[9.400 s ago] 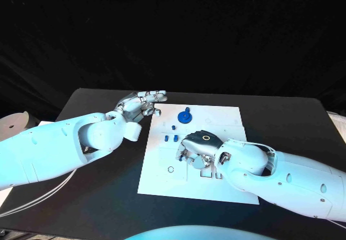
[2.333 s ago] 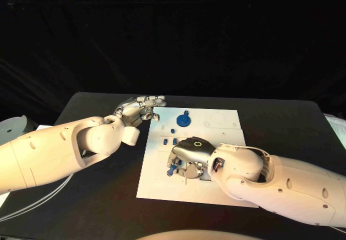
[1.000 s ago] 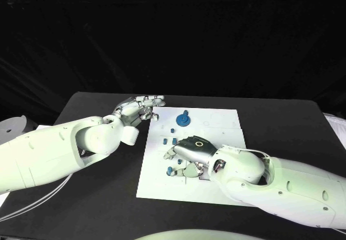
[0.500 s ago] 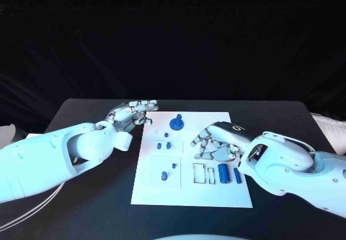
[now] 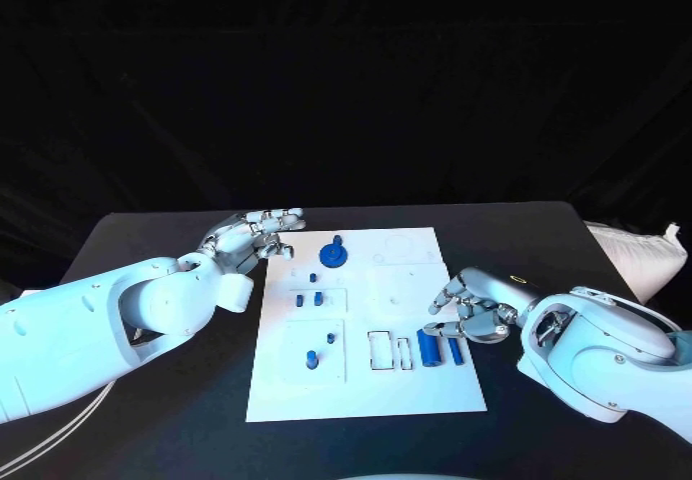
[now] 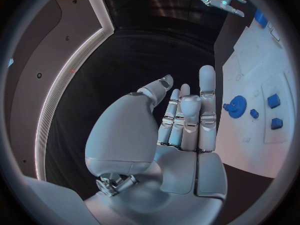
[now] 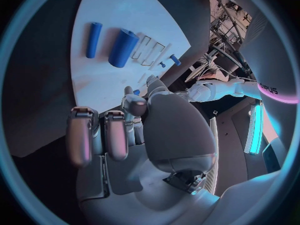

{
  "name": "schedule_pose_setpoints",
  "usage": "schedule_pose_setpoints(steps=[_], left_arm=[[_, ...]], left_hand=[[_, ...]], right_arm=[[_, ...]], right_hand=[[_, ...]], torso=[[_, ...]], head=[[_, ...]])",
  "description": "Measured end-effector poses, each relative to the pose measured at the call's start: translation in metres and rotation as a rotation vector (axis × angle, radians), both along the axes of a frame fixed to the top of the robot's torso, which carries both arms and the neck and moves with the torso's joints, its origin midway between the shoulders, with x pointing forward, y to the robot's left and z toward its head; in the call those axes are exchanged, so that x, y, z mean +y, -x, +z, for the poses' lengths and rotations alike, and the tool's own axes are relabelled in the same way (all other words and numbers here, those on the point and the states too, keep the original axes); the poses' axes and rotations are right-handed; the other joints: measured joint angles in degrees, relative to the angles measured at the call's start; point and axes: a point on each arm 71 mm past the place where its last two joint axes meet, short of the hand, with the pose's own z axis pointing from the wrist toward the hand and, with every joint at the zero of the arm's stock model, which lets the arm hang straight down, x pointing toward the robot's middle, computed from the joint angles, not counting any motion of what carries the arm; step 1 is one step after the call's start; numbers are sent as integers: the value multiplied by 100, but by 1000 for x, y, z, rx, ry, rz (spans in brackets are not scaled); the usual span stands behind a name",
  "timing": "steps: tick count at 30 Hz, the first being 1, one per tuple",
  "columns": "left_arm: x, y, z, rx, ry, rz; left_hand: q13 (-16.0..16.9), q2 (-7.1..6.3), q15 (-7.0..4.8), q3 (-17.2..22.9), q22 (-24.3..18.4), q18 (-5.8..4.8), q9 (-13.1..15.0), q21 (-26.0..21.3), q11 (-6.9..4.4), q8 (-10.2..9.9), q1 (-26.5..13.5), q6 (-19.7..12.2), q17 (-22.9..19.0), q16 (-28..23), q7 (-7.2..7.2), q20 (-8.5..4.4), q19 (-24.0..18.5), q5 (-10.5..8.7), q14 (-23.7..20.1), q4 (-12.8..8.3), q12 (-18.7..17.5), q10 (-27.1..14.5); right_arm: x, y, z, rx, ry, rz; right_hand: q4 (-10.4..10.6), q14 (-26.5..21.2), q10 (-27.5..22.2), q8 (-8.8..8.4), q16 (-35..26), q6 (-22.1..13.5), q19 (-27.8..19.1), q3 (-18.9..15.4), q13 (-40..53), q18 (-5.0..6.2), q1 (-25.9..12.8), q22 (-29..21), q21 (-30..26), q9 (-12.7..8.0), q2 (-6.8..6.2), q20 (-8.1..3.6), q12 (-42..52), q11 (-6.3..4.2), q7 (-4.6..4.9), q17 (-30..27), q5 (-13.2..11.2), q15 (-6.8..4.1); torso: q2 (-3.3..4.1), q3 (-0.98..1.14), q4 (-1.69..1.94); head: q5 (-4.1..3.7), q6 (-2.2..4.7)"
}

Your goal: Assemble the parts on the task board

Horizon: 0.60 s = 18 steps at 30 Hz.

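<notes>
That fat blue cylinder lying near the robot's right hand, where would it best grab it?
Probably around its middle, coming from above. The thick blue cylinder lies flat on the task board, a thinner blue rod close alongside, so fingers should straddle its round sides carefully. The right hand is nearest and holds nothing.

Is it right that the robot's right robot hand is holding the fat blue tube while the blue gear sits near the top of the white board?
Not quite. In the head view the right robot hand holds nothing; the fat blue tube lies on the white board. The blue gear does sit near its top.

Board sockets [image 5: 388, 349] — perhaps too small
</notes>
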Motion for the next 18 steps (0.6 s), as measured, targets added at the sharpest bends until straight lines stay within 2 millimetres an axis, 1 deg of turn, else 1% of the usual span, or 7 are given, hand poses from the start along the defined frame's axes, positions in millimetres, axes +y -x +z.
schedule_pose_setpoints(steps=[2,5,7,8,10,14,18], left_arm=[[0,0,0,0,0,-1],[0,0,0,1,0,0],[0,0,0,1,0,0],[0,0,-1,1,0,0],[0,0,-1,1,0,0],[1,1,-1,2,0,0],[1,1,-1,2,-1,1]], left_hand=[[0,0,0,0,0,0,0,0,0,0,0,0,0,0,0,0,0,0,0,0,0,0],[0,0,0,0,0,0,0,0,0,0,0,0,0,0,0,0,0,0,0,0,0,0],[0,0,0,0,0,0,0,0,0,0,0,0,0,0,0,0,0,0,0,0,0,0],[0,0,0,0,0,0,0,0,0,0,0,0,0,0,0,0,0,0,0,0,0,0],[0,0,0,0,0,0,-1,0,0,0,0,0,0,0,0,0,0,0,0,0,0,0],[0,0,0,0,0,0,-1,0,0,0,0,0,1,0,0,0,0,0,0,0,0,0],[0,0,0,0,0,0,-1,0,0,0,0,0,1,0,0,0,0,0,0,0,0,0]], right_arm=[[-2,3,-4,21,15,-26],[-3,5,-8,37,32,-47],[-3,6,-10,42,45,-57],[-2,6,-10,44,50,-59],[-2,6,-12,47,61,-64],[-2,4,-16,55,79,-70],[2,4,-22,72,91,-68]], right_hand=[[21,0,-18,0,29,-18,0,-131,222,0,-60,0,4,23,59,0,157,2,18,0,68,0],[36,0,-50,24,29,-18,0,-288,417,0,-143,0,4,64,83,1,259,11,18,-1,91,0],[40,0,-69,27,29,-18,0,-351,473,0,-187,-1,4,85,127,1,259,-8,18,-1,110,0],[49,0,-69,48,29,-18,0,-387,500,0,-213,-1,4,94,149,1,277,-8,18,-1,110,0],[39,0,-69,66,29,-18,0,-430,545,0,-263,-1,4,113,143,2,296,-8,18,-1,110,0],[47,0,-69,90,29,-18,0,-484,629,0,-322,-1,4,146,202,2,343,-9,18,-1,110,0],[46,0,-69,110,29,-18,-1,-515,667,0,-322,-1,4,161,202,3,364,-8,18,-1,110,0]], torso=[[-7,-3,-15],[-11,-7,-24],[-12,-8,-27],[-11,-9,-26],[-11,-11,-24],[-12,-13,-23],[-12,-13,-24]], head=[[-9,-1],[-19,-6],[-20,-7],[-20,-7],[-20,-8],[-18,-8],[-1,-15]])
